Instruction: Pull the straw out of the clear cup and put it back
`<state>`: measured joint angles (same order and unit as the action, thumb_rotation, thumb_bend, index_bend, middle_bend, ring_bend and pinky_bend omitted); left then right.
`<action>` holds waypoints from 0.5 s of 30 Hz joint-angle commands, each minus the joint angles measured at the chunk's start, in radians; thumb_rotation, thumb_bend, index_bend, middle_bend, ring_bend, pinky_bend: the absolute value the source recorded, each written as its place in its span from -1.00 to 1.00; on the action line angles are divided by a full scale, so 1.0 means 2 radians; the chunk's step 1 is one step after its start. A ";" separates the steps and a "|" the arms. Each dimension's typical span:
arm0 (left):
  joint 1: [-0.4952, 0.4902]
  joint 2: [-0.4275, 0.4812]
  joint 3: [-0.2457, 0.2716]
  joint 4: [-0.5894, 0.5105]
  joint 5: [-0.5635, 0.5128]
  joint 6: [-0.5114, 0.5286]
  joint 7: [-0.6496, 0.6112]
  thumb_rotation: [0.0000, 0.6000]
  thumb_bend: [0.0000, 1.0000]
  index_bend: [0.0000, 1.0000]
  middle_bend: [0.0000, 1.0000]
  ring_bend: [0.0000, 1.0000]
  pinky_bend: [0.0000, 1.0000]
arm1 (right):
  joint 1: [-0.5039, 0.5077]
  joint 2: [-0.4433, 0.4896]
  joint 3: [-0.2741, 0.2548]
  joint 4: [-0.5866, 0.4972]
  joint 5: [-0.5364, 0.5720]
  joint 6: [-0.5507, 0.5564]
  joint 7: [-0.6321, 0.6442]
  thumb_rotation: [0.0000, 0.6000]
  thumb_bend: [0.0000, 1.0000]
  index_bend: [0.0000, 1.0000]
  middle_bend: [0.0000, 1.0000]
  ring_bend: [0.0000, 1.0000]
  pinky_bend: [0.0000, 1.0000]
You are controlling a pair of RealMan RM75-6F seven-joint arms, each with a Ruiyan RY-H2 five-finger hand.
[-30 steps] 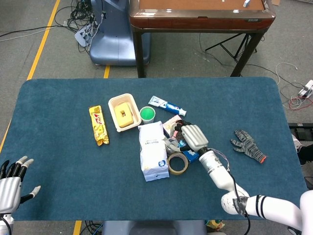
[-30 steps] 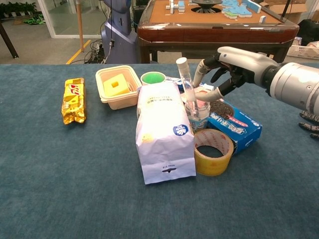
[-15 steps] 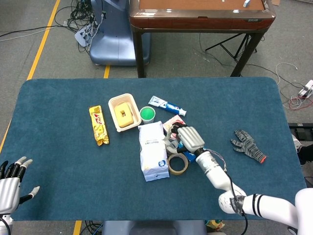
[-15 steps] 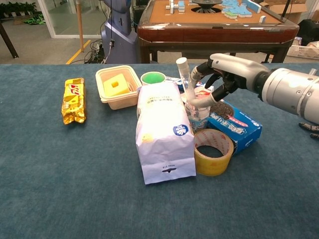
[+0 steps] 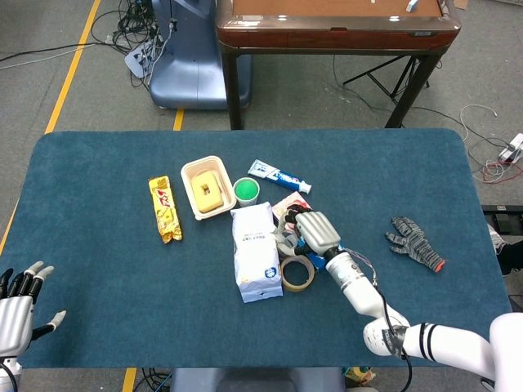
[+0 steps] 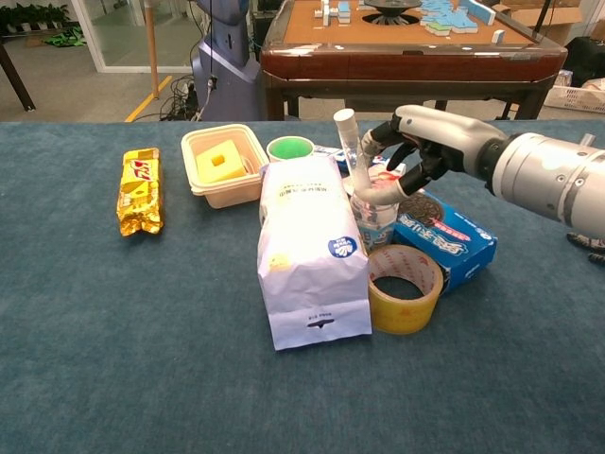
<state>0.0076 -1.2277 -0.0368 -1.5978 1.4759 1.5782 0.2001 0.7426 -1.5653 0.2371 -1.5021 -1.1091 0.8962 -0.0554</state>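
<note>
From the head view, the blue surface (image 5: 98, 245) fills only part of the frame and the clutter sits just right of its middle. The right hand (image 5: 317, 231) reaches in from the lower right and covers the cup, so neither cup nor straw can be made out here. Beside it lie a white bag (image 5: 256, 251), a roll of tape (image 5: 297, 273) and, toward the upper left of the cluster, a green cup (image 5: 246, 191) and a tray (image 5: 207, 187) with a yellow block. A snack bar (image 5: 165, 209) lies further left, a toothpaste tube (image 5: 279, 175) above the cluster, and a glove (image 5: 415, 242) well apart at right. The left hand (image 5: 18, 302) rests at the lower left edge, fingers apart, holding nothing.

From the chest view, the clear cup (image 6: 374, 219) stands just right of the white bag, between it and a blue box (image 6: 444, 240), with the tape roll in front. The straw (image 6: 352, 151) stands in the cup, leaning toward the upper left, its top well above the rim. The right hand's fingers (image 6: 386, 130) curl around the straw's mid-length, with the thumb low near the cup's rim; whether they already press on the straw I cannot tell, though they look about to close.

To do this step well, the pinch should settle on the straw alone, clear of the rim, and the pull should follow the straw's own lean, so the light cup is not dragged or tipped against the bag.
</note>
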 commanded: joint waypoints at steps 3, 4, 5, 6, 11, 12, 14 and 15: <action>0.000 0.000 0.000 0.001 0.000 0.000 -0.001 1.00 -0.65 -0.62 -0.76 -0.69 -0.94 | 0.000 0.002 0.000 -0.002 0.001 0.001 -0.001 1.00 -0.28 0.01 -0.27 -0.66 -0.55; 0.000 0.000 0.000 0.001 0.000 0.000 -0.001 1.00 -0.65 -0.62 -0.76 -0.69 -0.94 | 0.000 0.002 -0.001 -0.002 0.001 0.001 -0.001 1.00 -0.28 0.01 -0.26 -0.66 -0.55; 0.001 0.000 0.000 0.001 0.000 0.000 -0.001 1.00 -0.65 -0.62 -0.76 -0.69 -0.94 | 0.000 0.002 -0.001 -0.002 0.001 0.001 -0.001 1.00 -0.28 0.01 -0.26 -0.66 -0.55; 0.001 0.000 0.000 0.001 -0.001 0.000 -0.001 1.00 -0.65 -0.62 -0.76 -0.69 -0.94 | 0.000 0.003 -0.001 -0.003 0.002 0.000 -0.001 1.00 -0.28 0.02 -0.26 -0.66 -0.55; 0.001 0.000 0.000 0.001 -0.001 0.000 -0.001 1.00 -0.65 -0.62 -0.76 -0.69 -0.94 | 0.000 0.003 -0.001 -0.002 0.003 0.001 -0.002 1.00 -0.25 0.03 -0.25 -0.66 -0.55; 0.001 0.000 0.000 0.002 -0.001 0.000 -0.001 1.00 -0.65 -0.62 -0.76 -0.69 -0.94 | 0.001 0.003 -0.002 -0.002 0.003 0.000 -0.003 1.00 -0.24 0.03 -0.25 -0.66 -0.55; 0.001 0.000 0.000 0.002 0.000 0.000 -0.001 1.00 -0.65 -0.62 -0.75 -0.69 -0.94 | 0.001 0.002 -0.002 -0.002 0.004 0.000 -0.003 1.00 -0.21 0.04 -0.24 -0.66 -0.55; 0.001 0.000 0.000 0.002 0.000 0.000 0.000 1.00 -0.65 -0.62 -0.76 -0.69 -0.94 | 0.001 0.002 -0.002 -0.001 0.004 0.001 -0.004 1.00 -0.18 0.05 -0.24 -0.66 -0.55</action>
<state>0.0103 -1.2281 -0.0365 -1.5944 1.4750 1.5777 0.1993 0.7443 -1.5610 0.2335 -1.5051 -1.1019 0.8975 -0.0622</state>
